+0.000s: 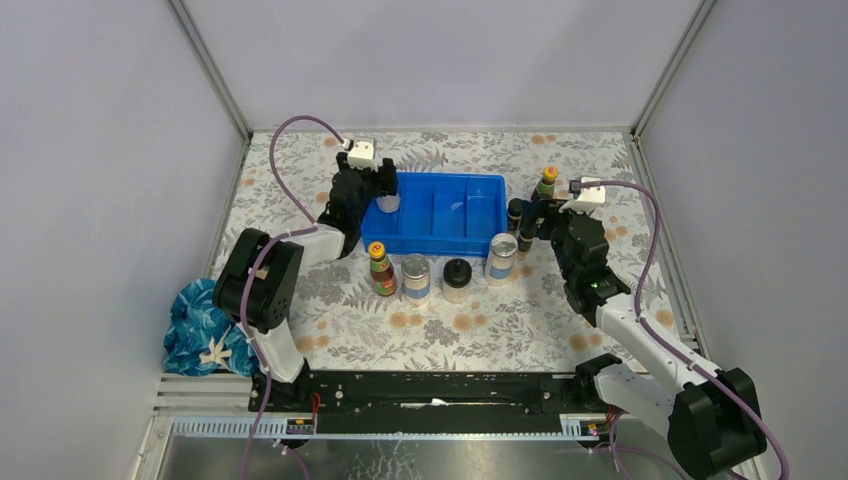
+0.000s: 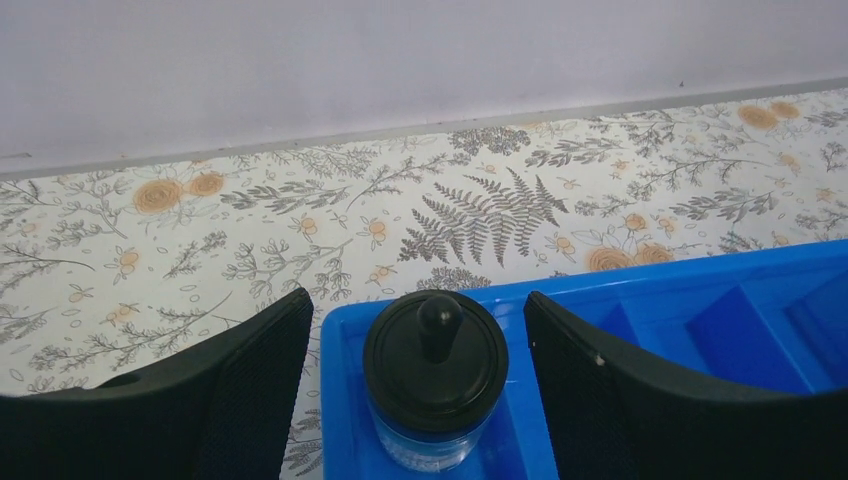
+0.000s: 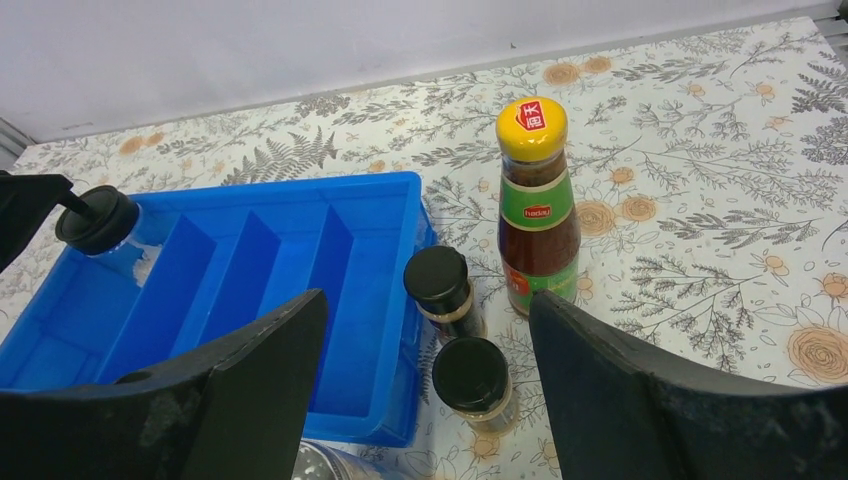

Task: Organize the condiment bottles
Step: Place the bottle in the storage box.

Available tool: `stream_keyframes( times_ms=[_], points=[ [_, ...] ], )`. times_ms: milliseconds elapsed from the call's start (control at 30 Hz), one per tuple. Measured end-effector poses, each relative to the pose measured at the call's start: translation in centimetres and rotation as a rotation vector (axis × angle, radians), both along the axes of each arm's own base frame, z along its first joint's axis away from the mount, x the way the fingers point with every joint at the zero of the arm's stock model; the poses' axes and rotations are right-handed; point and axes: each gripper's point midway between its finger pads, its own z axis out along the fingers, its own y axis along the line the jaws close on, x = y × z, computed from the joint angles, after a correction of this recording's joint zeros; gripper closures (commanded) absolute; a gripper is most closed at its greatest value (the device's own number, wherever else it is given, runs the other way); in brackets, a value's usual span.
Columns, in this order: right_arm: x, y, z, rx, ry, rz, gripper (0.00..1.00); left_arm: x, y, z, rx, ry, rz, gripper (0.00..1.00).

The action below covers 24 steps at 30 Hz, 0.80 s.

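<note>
Only one word can be read. It is on the yellow-capped bottle [image 3: 538, 240] in the right wrist view: "haday", in white on a small red oval set on its green neck band [image 3: 540, 205]. Its cap [image 3: 531, 128] bears a red square with white Chinese characters, too small to make out. The lower label [image 3: 525, 283] on the same bottle is blurred. From above, the labels on the second yellow-capped bottle [image 1: 381, 272] and on the silver-lidded jars [image 1: 416, 280] [image 1: 502, 262] show no legible print.
</note>
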Motion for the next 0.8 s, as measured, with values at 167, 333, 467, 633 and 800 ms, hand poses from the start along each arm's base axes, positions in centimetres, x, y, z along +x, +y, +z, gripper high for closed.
stream_keyframes(
  times_ms=[167, 333, 467, 633, 800],
  points=[
    [-0.3, -0.1, 0.6, 0.005, -0.013, 0.000, 0.19, -0.3, 0.0, 2.2, 0.000, -0.022, 0.010, 0.18],
    [-0.7, -0.1, 2.1, 0.014, -0.027, 0.007, 0.19, -1.6, 0.7, 7.4, -0.030, -0.096, 0.077, 0.18],
    [-1.0, 0.4, 3.9, 0.022, -0.039, 0.040, 0.18, -4.1, 0.3, 12.5, -0.095, -0.178, 0.127, 0.18],
    [-1.9, 0.9, 5.9, 0.030, -0.049, 0.085, 0.18, -8.7, -0.3, 18.8, -0.243, -0.270, 0.183, 0.18],
    [-3.1, 1.4, 6.7, 0.035, -0.038, 0.140, 0.19, -13.1, -0.1, 20.8, -0.367, -0.273, 0.217, 0.15]
  ],
)
